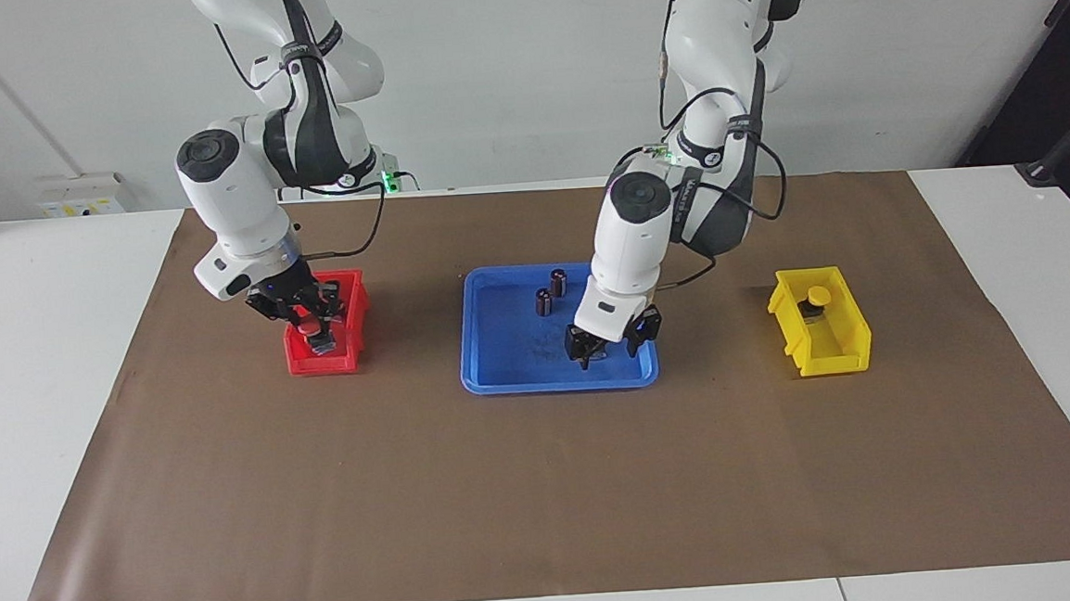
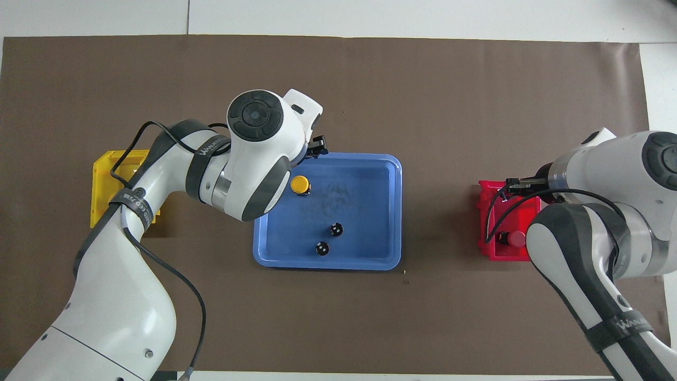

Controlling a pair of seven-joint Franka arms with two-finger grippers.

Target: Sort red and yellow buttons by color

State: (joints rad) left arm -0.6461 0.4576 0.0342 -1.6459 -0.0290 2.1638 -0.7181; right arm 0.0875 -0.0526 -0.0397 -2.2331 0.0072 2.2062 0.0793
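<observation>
Overhead view: we note one yellow-capped push-button switch [image 2: 300, 184] standing in the blue plastic tray [image 2: 370, 169] at frame centre, next to the left gripper [image 1: 587, 354], which is low over that tray; its jaws are apart. Two dark capless cylinders [image 2: 329, 238] sit lower in the tray. Facing view, right of centre: a second yellow-capped switch [image 1: 815, 301] lies in the yellow plastic bin [image 1: 849, 351]. Right gripper [image 1: 322, 336] is inside the red plastic bin [image 1: 349, 304], jaws partly open. A red-capped switch [image 2: 514, 239] lies in that bin.
</observation>
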